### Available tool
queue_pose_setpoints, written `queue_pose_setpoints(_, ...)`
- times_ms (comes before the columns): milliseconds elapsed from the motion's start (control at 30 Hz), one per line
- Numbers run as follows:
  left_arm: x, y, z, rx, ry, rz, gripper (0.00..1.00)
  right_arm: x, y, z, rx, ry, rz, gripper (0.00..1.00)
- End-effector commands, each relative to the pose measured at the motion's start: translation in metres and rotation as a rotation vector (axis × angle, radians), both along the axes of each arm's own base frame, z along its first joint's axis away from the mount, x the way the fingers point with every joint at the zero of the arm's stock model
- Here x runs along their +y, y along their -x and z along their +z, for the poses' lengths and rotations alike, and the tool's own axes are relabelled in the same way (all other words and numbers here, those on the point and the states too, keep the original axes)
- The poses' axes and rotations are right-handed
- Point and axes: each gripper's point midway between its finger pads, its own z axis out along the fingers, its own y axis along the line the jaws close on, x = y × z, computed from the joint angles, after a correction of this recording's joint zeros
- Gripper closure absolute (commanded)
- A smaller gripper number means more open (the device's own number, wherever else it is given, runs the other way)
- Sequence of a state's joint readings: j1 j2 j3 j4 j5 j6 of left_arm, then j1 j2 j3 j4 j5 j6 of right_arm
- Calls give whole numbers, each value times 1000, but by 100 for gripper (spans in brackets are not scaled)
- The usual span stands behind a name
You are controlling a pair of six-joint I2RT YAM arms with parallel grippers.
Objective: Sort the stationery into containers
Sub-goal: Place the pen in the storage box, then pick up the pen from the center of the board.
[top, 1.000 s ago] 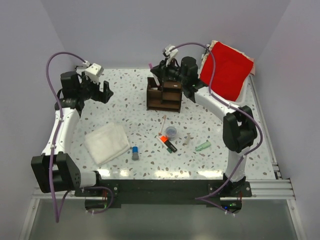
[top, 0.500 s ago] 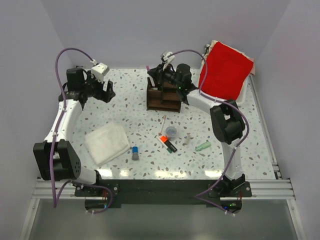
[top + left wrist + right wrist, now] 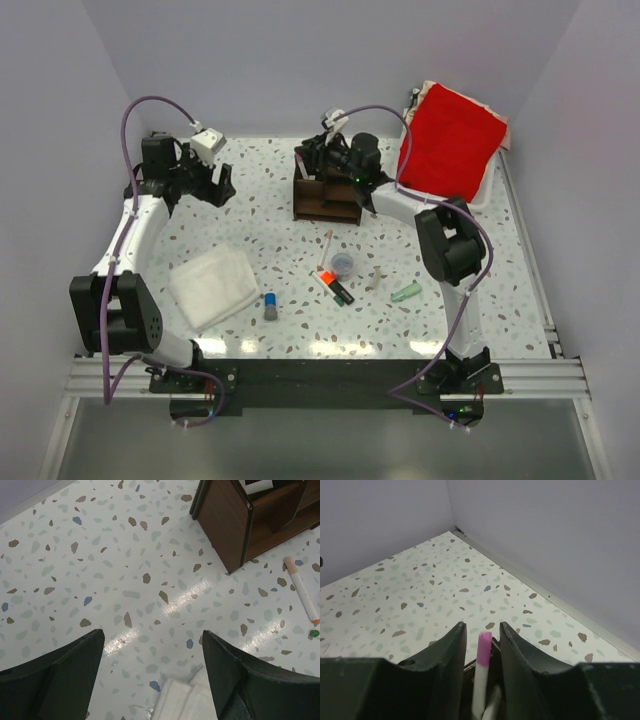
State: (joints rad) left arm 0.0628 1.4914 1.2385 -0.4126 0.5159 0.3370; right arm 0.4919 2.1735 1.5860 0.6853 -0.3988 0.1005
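The dark brown wooden organizer (image 3: 325, 195) stands at the back centre; its corner shows in the left wrist view (image 3: 235, 525). My right gripper (image 3: 308, 160) hovers over its left rear compartment. Its jaws (image 3: 481, 625) are slightly open around a white pen with a pink cap (image 3: 483, 665), with a small gap on each side. The pen's lower end is inside the organizer. On the table lie a thin pale pen (image 3: 326, 245), a bluish pot (image 3: 343, 264), an orange-and-black highlighter (image 3: 337, 286), a mint-green piece (image 3: 405, 294) and a blue-capped grey stick (image 3: 270, 306). My left gripper (image 3: 218, 185) is open and empty (image 3: 152, 640).
A white folded cloth (image 3: 212, 287) lies front left, and its edge shows under the left fingers (image 3: 190, 702). A white basket with a red cloth (image 3: 452, 140) sits at the back right. A small grey item (image 3: 375, 277) lies by the pot.
My right gripper has lowered the pink-capped pen towards the organizer and shifted slightly left. My left gripper has moved right and a little back, still open.
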Motion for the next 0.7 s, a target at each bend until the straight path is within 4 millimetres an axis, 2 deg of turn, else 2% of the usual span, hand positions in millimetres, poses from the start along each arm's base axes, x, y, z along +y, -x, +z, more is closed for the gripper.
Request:
queue_pose_setpoints(0, -3, -11, 23, -81, -3, -17, 16, -12, 7, 43, -100, -25, -52, 60)
queue_pose_setpoints(33, -3, -10, 24, -85, 1, -17, 16, -14, 9, 49, -115, -22, -56, 60)
queue_pose_setpoints(133, -6, -8, 27, -94, 12, -25, 16, -20, 14, 49, -112, -6, -72, 59)
queue_pose_setpoints(167, -6, -8, 28, -99, 19, -24, 16, -24, 20, 60, -123, -12, -73, 58)
queue_pose_setpoints(233, -11, -5, 31, -108, 32, -40, 16, -27, 27, 65, -115, 4, -74, 58)
queue_pose_setpoints(267, -14, -3, 30, -108, 31, -51, 16, -33, 38, 84, -134, -2, -74, 57)
queue_pose_setpoints(333, -22, 4, 34, -121, 37, -81, 16, -40, 52, 88, -136, 63, -58, 56)
queue_pose_setpoints(367, -28, 10, 27, -108, 39, -100, 16, -40, 65, 85, -123, 91, -16, 56)
queue_pose_setpoints(400, -31, 14, 31, -125, 44, -105, 16, -42, 81, 102, -132, 99, 19, 55)
queue_pose_setpoints(433, -32, 17, 31, -127, 51, -101, 16, -44, 94, 76, -28, 176, 64, 55)
queue_pose_setpoints(467, -33, 21, 27, -122, 70, -91, 16, -41, 108, 71, 20, 205, 123, 54)
queue_pose_setpoints(500, -34, 24, 33, -139, 78, -86, 16, -39, 123, 64, 75, 237, 155, 54)
queue_pose_setpoints(533, -37, 28, 34, -139, 97, -95, 15, -44, 145, 35, 213, 327, 200, 54)
queue_pose_setpoints(567, -41, 33, 30, -124, 124, -101, 15, -45, 162, 22, 275, 368, 243, 54)
queue_pose_setpoints(600, -44, 37, 34, -132, 140, -106, 15, -48, 192, 3, 354, 452, 301, 54)
queue_pose_setpoints(633, -48, 43, 30, -118, 164, -114, 16, -50, 210, -8, 390, 491, 333, 53)
queue_pose_setpoints(667, -51, 46, 37, -127, 200, -106, 16, -44, 232, -15, 404, 524, 385, 53)
